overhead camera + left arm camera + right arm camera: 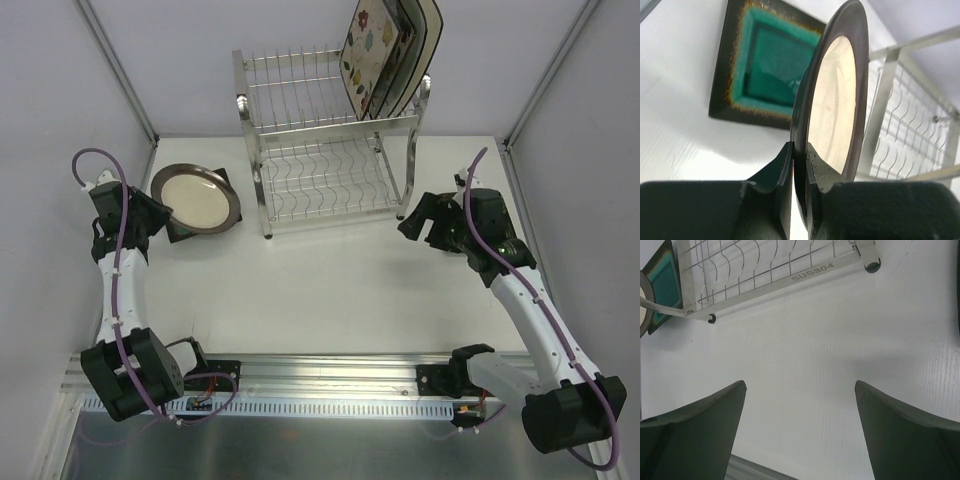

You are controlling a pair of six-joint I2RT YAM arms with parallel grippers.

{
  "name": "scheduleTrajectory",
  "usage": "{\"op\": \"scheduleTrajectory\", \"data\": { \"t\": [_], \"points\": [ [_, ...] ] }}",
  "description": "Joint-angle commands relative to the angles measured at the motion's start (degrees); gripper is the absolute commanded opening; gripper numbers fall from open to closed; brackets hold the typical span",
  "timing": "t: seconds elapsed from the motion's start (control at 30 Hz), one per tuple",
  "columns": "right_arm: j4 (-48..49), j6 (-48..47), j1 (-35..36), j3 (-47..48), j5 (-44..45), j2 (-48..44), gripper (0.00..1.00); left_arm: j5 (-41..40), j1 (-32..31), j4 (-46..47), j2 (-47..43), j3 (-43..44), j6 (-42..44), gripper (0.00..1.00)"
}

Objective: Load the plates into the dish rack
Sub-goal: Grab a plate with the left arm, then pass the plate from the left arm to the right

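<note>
White tabletop (330, 290): left gripper (799, 165) pinches the round cream plate (835, 100) by its rim, nine o'clock of the dish rack (320, 150). Best slotted edge-on. Right gripper (800, 385) spread, empty.

Left arm (118, 290): rises from its base along the left side, wrist turned inward toward centre. Left pincer (799, 156): fingers (775, 175) pressed close together, clamping the dark rim of the round cream plate (832, 100). Right arm (530, 300): extended forward and inward, elbow low. Right pincer (800, 385): fingers spread wide, nothing between them.
</note>
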Motion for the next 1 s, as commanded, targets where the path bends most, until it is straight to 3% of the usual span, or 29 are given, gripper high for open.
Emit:
{"op": "scheduleTrajectory", "data": {
  "t": [0.0,0.27,0.4,0.67,0.83,0.97],
  "points": [
    [-0.89,-0.65,1.18,2.62,-1.10,-1.07,0.95,3.77,0.31,-5.85,-4.71,4.34,5.43,0.00],
    [-2.65,-0.39,4.61,4.11,-1.54,0.16,0.95,4.21,-0.92,-15.79,-12.45,0.84,6.32,0.00],
    [-2.39,0.49,6.45,4.11,-2.76,1.21,1.00,8.76,-2.85,-18.51,-16.66,-2.07,5.98,0.00],
    [0.86,3.48,11.28,2.80,-5.84,5.08,1.00,20.11,-6.37,-20.19,-23.43,-6.90,3.25,0.00],
    [5.17,5.94,14.89,1.13,-7.94,7.63,0.99,26.26,-8.04,-20.01,-27.13,-8.84,2.02,0.00],
    [14.10,10.59,17.44,-1.59,-9.97,9.65,1.00,30.56,-10.14,-18.09,-28.10,-10.42,0.10,0.00]
  ]
}}
